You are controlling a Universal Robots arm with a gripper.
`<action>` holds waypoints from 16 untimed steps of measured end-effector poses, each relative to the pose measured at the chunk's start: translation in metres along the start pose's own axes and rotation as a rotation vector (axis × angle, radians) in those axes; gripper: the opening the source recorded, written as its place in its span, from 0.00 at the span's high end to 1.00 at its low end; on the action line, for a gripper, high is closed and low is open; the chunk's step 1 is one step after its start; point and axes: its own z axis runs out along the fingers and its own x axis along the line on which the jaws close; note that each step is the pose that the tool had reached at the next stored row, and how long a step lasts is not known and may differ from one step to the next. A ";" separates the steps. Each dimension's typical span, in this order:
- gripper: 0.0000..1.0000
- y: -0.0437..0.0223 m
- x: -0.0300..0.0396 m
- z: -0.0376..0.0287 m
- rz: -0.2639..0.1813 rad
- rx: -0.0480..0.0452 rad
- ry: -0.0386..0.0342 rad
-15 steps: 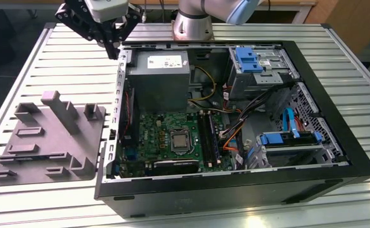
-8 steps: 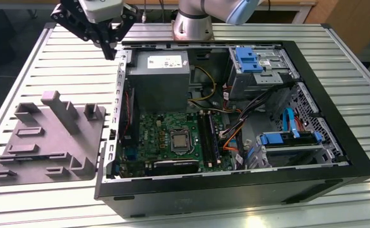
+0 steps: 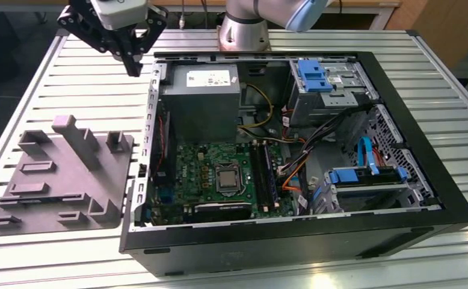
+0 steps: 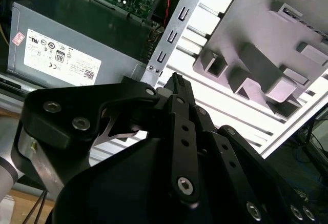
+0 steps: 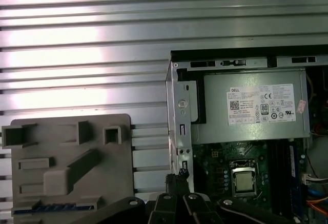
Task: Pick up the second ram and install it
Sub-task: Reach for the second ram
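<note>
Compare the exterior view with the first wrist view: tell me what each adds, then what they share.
The exterior view adds the arm's base and the blue drive bays. The first wrist view adds a straight-down look, setting the pincer in line with the case's metal edge. Both share the shut pincer, the grey tray, the power supply and the motherboard with its processor.

Grey tray (image 3: pixel 58 174) — green motherboard (image 3: pixel 193 159), black case (image 3: pixel 298 238).

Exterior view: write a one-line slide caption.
Shut tool hangs above the slatted table beside the open computer case, with the grey tray nearby.
</note>
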 end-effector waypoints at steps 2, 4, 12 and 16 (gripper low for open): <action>0.89 -0.0004 0.0019 0.0000 0.000 0.0000 0.0000; 0.89 -0.0008 0.0037 -0.0001 0.000 0.0000 0.0000; 0.89 -0.0023 0.0099 -0.0003 0.000 -0.0001 0.0000; 0.89 -0.0028 0.0125 -0.0004 0.000 -0.0001 0.0000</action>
